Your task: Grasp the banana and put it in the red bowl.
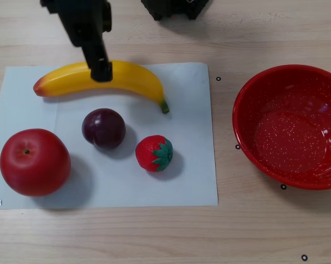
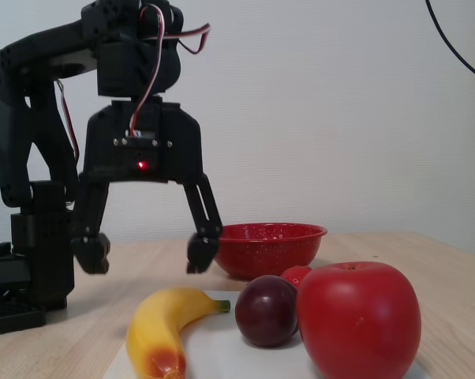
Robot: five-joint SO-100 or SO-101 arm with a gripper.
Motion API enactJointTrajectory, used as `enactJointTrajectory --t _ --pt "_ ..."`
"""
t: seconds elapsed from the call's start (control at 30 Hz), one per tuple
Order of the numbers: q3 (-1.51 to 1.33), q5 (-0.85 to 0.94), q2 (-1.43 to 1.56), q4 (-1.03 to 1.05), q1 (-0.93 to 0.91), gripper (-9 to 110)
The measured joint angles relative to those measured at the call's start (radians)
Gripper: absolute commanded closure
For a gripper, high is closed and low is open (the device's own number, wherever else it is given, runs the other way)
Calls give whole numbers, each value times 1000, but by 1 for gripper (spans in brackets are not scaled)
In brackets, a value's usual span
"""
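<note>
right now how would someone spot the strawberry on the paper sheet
In the other view, find the white paper sheet left of the red bowl. The strawberry lies near its right edge, beside the dark plum. It is the smallest fruit, red with a green leafy cap.

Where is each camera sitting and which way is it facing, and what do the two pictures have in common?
Other view: looks straight down on the table; white sheet with banana, plum, strawberry, apple, red bowl to the right; the black arm enters from the top edge, one finger over the banana.

Fixed view: low at table height, looking level towards the arm; gripper open above the banana, arm base at left.

Shared: banana, plum, apple, red bowl, gripper.
</note>
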State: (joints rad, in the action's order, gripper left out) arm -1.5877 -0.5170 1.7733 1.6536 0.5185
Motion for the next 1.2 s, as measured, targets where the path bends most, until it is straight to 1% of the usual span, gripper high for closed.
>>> enactJointTrajectory --t 0.1,0.27,0.47,0.83,1.2 --pt "-3 -6 -40 -35 -3 53" --pt "-31 -17 -86 -86 -5 48" --pt "-57 -17 -127 -126 -2 43" --pt "-91 -6 -212 -213 -20 43" --pt "-92 14 -253 -275 -28 48"
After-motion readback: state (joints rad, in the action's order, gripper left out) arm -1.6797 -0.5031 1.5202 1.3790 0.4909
